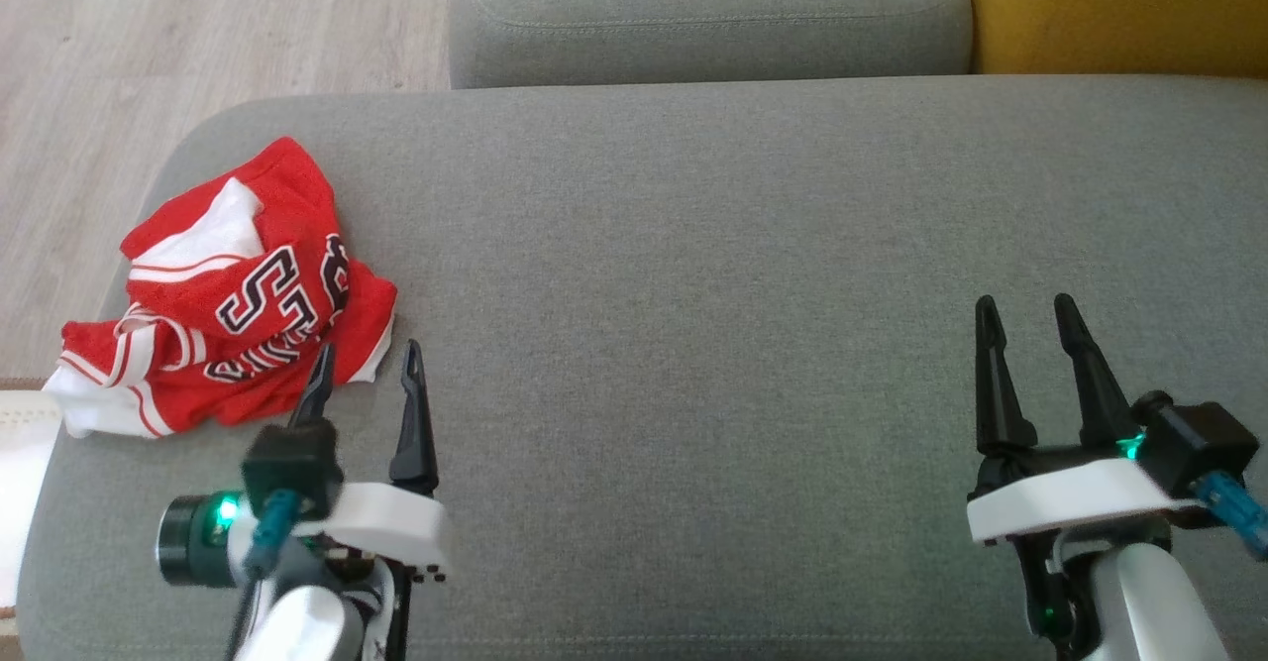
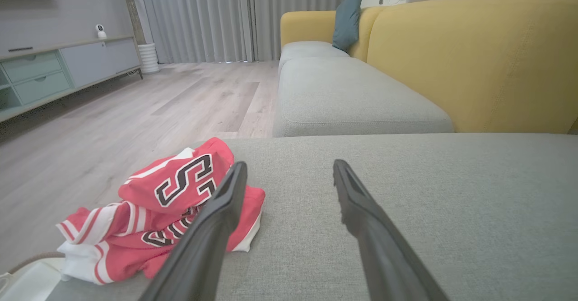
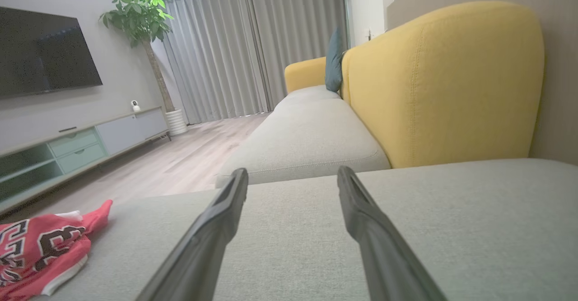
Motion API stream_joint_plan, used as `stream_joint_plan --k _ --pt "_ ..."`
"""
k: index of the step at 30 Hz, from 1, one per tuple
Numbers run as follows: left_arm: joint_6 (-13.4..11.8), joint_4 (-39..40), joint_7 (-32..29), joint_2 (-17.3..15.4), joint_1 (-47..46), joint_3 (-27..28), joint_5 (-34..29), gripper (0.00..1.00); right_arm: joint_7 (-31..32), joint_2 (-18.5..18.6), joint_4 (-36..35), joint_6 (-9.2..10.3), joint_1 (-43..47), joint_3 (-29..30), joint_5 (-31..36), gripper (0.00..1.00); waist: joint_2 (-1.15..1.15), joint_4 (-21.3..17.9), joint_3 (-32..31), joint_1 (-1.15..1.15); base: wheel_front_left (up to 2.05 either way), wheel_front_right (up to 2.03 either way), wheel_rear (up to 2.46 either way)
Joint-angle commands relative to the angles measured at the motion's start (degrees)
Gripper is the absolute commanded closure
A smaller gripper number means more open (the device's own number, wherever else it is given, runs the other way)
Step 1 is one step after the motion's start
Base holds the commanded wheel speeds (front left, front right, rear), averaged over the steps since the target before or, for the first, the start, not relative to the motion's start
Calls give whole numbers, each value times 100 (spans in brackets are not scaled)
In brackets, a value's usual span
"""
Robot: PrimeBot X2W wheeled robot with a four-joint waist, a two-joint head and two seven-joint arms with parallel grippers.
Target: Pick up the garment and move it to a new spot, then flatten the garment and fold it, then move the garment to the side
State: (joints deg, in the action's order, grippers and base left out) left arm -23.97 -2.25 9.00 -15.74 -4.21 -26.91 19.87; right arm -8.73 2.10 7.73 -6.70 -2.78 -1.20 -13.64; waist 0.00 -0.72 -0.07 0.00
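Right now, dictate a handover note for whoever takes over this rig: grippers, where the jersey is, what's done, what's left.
Left gripper: open, holding nothing, fingers at the near right edge of the jersey; I cannot tell whether they touch it.
Right gripper: open, holding nothing, over bare cushion well to the right of the jersey.
Jersey: red and white, crumpled in a heap at the left end of the grey cushion, close to its edge.
Done: nothing that shows; the jersey is not picked up.
Left: grasp it, move it to a new spot, flatten, fold, then set it aside.
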Motion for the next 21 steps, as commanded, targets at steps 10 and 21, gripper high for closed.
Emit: stream_joint_plan --k 10,21 --pt "-782 300 254 -416 -556 -513 -642 0 -279 66 -217 -63 -181 -211 612 0 0 -58 -22 0 0 0 0" --pt "-782 562 439 -231 -250 -288 -574 0 -465 72 536 -72 -184 -246 -93 0 0 -25 -66 0 0 0 0"
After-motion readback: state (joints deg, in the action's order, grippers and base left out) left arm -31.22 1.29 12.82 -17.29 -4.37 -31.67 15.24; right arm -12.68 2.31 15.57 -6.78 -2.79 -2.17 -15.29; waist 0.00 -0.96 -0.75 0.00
